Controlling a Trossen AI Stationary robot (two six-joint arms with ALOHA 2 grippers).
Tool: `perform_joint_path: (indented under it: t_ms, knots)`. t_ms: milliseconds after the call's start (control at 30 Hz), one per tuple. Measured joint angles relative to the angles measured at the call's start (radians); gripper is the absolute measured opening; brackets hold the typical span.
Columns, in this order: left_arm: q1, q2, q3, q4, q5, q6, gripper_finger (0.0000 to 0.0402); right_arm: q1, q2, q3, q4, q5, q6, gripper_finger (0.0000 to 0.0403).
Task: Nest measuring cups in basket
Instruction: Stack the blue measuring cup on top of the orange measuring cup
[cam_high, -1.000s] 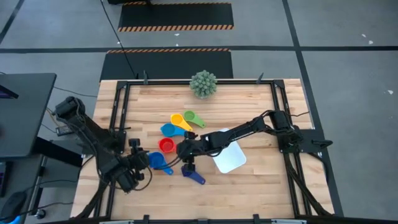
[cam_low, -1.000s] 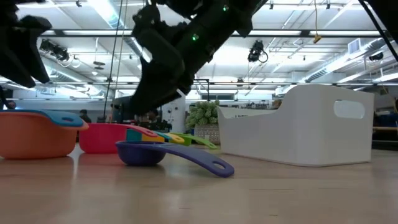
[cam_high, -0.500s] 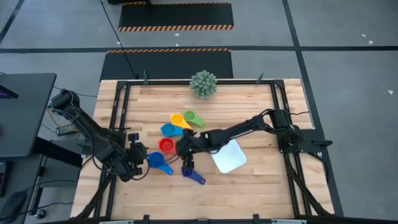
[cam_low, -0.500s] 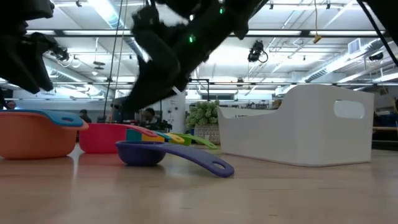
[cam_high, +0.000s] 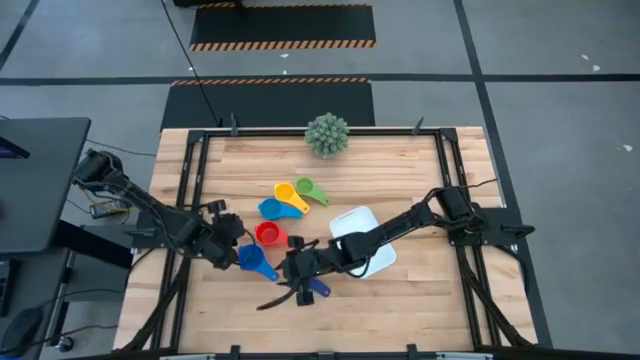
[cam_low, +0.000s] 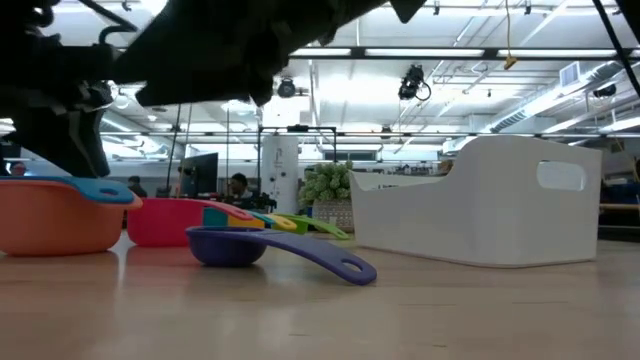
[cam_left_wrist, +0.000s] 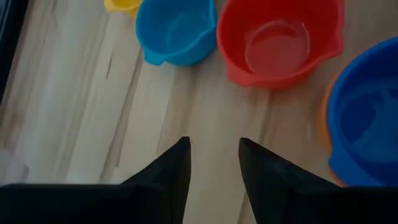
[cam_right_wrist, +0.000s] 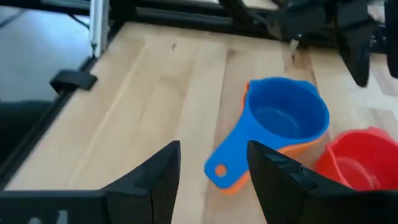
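Overhead, left gripper (cam_high: 222, 246) sits beside the blue cup (cam_high: 252, 259); right gripper (cam_high: 296, 272) hangs over the dark blue cup (cam_high: 312, 285), left of the basket (cam_high: 364, 240). Low view alone shows the basket's tall wall (cam_low: 500, 210). Left wrist: fingers (cam_left_wrist: 171, 171) apart, empty, facing the red cup (cam_left_wrist: 278, 38). Right wrist: fingers (cam_right_wrist: 160, 174) spread, empty; here the blue cup (cam_right_wrist: 283, 121) shows nested in an orange cup (cam_right_wrist: 239, 183).

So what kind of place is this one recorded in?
Most likely a robotics lab or workshop in a big industrial hall: a wooden table in a metal frame on a grey floor with hazard-striped mats, and, in the low view, open ceiling beams with strip lights and people at workstations behind.
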Motion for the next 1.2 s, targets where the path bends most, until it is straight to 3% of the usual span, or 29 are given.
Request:
perform_joint_path:
  t_ms: [400, 600, 900, 1200]
  knots:
    - [0.029, 0.000, 0.000, 0.068, 0.058, 0.097, 0.0142, 0.023, 0.013, 0.146, -0.119, 0.076, -0.018, 0.0193]
    - [0.027, 0.000, 0.000, 0.093, 0.151, 0.077, 0.0142, 0.025, 0.112, 0.143, -0.103, -0.003, -0.017, 0.0193]
    - [-0.037, 0.000, 0.000, 0.133, 0.210, -0.048, 0.0142, 0.019, 0.116, 0.146, -0.101, -0.131, -0.027, 0.0193]
    - [-0.102, 0.000, 0.000, 0.191, 0.218, -0.126, 0.0142, -0.017, 0.116, 0.145, -0.198, -0.084, -0.018, 0.0193]
